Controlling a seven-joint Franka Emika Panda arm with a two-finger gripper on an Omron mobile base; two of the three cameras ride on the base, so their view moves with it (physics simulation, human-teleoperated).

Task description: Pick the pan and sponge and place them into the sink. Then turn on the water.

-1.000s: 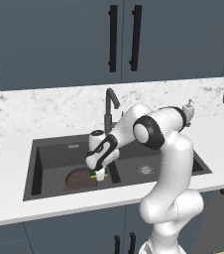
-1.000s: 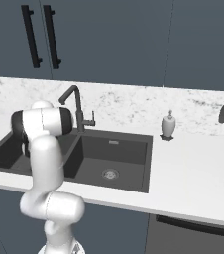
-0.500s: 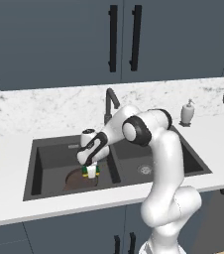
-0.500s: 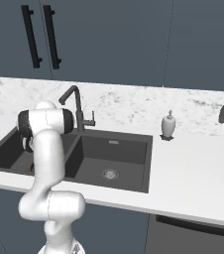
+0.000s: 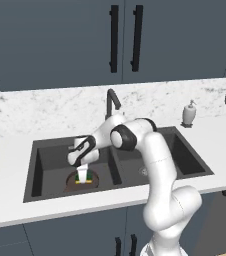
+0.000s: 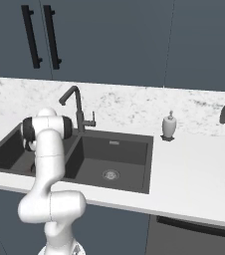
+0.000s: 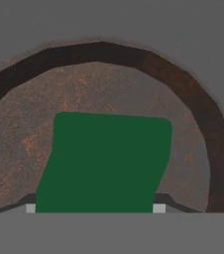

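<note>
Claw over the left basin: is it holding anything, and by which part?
The claw holds the sponge by its two side faces, just above the pan.

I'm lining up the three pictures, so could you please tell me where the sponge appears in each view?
Left base view: the sponge is under the gripper, over the pan in the sink's left basin.
Right base view: not in it; the arm blocks that basin.
Hand view: the sponge's green top sits bottom centre, over the pan.
Shared landmark: the pan, in the left base and hand views.
</note>
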